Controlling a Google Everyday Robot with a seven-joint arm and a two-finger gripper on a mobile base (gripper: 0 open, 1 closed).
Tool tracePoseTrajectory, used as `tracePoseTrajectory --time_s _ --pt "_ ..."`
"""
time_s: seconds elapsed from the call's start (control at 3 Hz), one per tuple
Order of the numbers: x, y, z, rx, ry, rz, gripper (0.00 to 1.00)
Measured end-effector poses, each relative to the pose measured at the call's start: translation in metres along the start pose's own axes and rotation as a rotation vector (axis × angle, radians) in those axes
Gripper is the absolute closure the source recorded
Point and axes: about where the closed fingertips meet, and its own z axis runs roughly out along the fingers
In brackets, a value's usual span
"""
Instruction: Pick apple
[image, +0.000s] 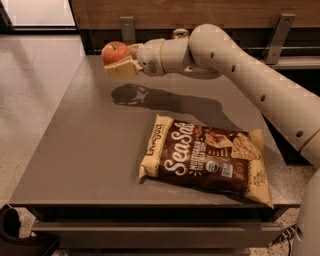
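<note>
The apple (114, 51) is small, round and red-orange, held in the air above the far left part of the grey table (100, 145). My gripper (120, 61) is shut on the apple, with a cream finger pad (121, 69) under and beside it. The cream arm reaches in from the right. The apple's shadow lies on the table below it.
A brown SeaSalt chip bag (206, 159) lies flat on the near right of the table. The top of a soda can (180, 33) shows behind the arm at the table's far edge. Wooden wall and metal brackets stand behind. Floor lies to the left.
</note>
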Motion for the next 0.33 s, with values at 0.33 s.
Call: tracePoseTrajectory --time_s 0.33 --pt "-0.02 0.001 -0.0126 0.012 -0.01 -0.03 1.0"
